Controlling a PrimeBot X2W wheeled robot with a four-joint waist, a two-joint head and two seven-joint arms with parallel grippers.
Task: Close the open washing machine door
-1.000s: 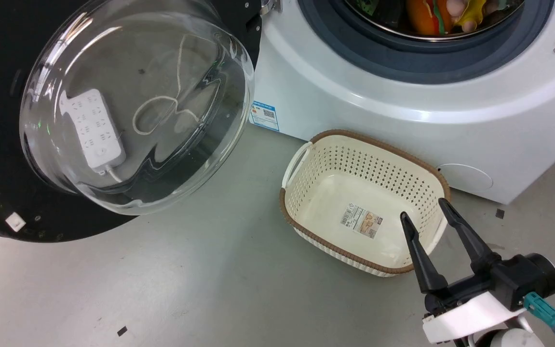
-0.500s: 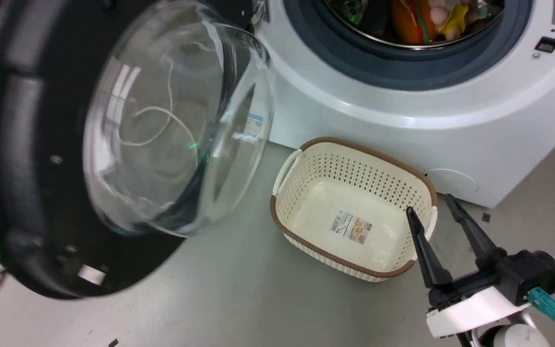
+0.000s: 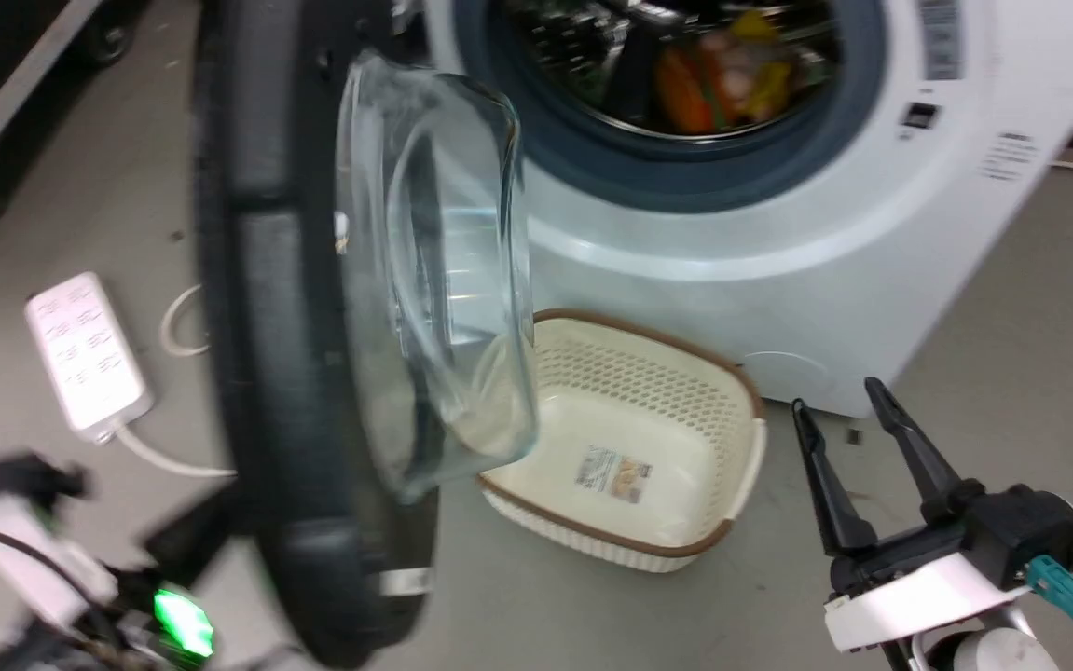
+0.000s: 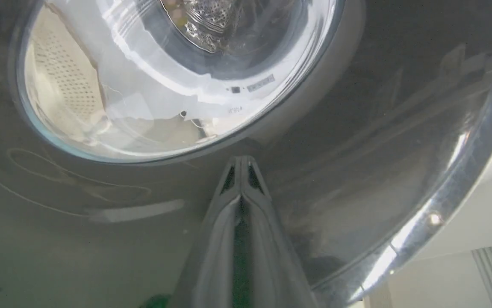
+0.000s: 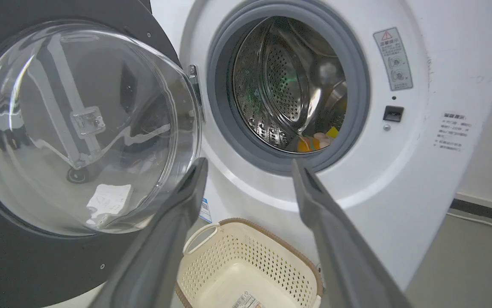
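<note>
Washing machine door (image 4: 357, 128) meets the left gripper (image 4: 241, 159) on its glossy dark outer face: the two fingers are pressed together with nothing between them, tips set against the rim just below the glass window. In the head view the door (image 3: 266, 280) stands partly open, almost edge-on, hinged at the left of the washing machine (image 3: 778, 233), its clear bowl bulging toward the drum (image 3: 685, 75), where coloured items lie. The right gripper (image 3: 834, 396) hangs apart from the door at the lower right, fingers spread and empty, over the floor just beside a cream basket (image 3: 657, 391) that sits before the machine. A white power strip (image 3: 84, 359) lies on the floor left of the door.
</note>
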